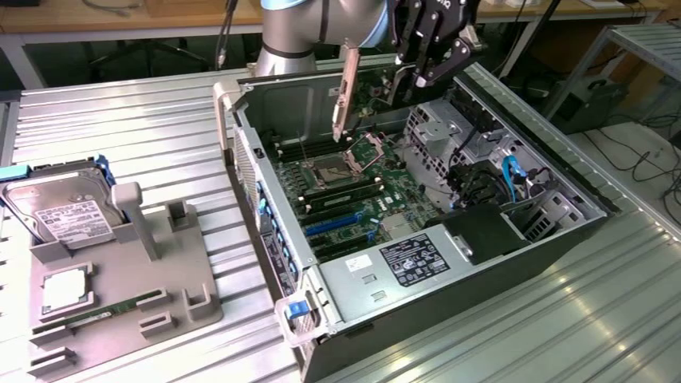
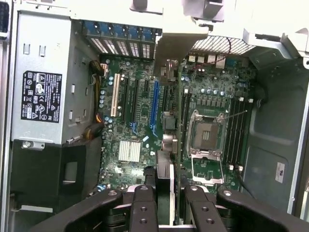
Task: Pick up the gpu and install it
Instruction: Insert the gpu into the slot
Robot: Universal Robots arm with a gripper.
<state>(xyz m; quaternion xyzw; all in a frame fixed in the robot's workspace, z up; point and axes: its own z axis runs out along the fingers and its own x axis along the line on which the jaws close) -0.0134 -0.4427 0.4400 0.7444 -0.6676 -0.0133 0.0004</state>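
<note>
Worktop (image 1: 127,120) of ribbed metal carries the open computer case (image 1: 279,104), which lies on its side across the middle and right of the exterior view with the motherboard (image 1: 399,195) facing up inside it. The gpu (image 2: 167,140) hangs edge-down above that board at the upper middle of the exterior view. Its silver bracket (image 1: 346,92) is at the end toward the exterior view's left and stands nearly upright. The gripper (image 1: 431,60) is closed on the card, one finger on each face, as the wrist view shows.

In the wrist view the card's edge runs roughly parallel to the blue slot (image 2: 154,104) but appears to sit just to one side of it, nearer the processor socket (image 2: 206,137). It is apart from the board, not seated.

To do this step well, the card probably needs a small sideways correction so that its edge sits directly over the slot before any downward push. It should stay square rather than tilted, because a skewed connector is likely to jam. The bracket should also be lined up with the case's rear openings (image 2: 120,46), or it may catch on the wall. The pressure should be gentle and even
</note>
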